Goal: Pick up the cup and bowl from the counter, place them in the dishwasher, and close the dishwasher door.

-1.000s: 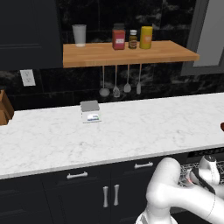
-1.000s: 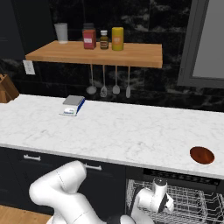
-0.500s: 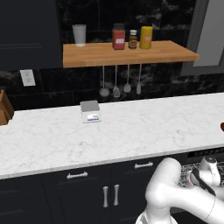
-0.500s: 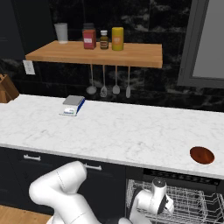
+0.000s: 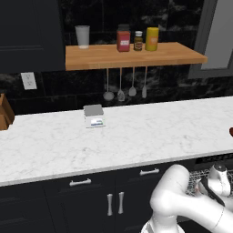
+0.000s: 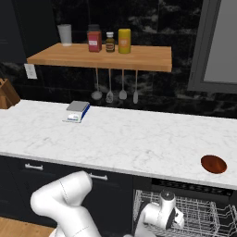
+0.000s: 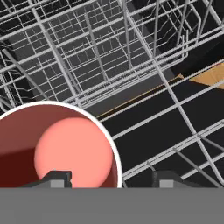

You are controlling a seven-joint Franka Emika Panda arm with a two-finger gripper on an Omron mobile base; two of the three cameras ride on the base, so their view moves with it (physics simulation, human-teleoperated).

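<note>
My gripper is low inside the dishwasher, over its silvery wire rack. Its two fingertips stand wide apart, open. The cup, red inside with a white rim, sits upright in the rack right under the hand. One fingertip is over the cup's inside and the other is outside its rim. The brown bowl rests on the white marble counter at the right, also seen as the bowl at the frame edge. The dishwasher door is out of view.
A small scale lies on the counter's back left and a wooden knife block stands at the far left. The wall shelf carries a cup and jars, with utensils hung below. Dark handled cabinets sit left of the rack.
The jaws have come apart from shut. The arm stays low at the rack, and the bowl on the counter has not moved.
</note>
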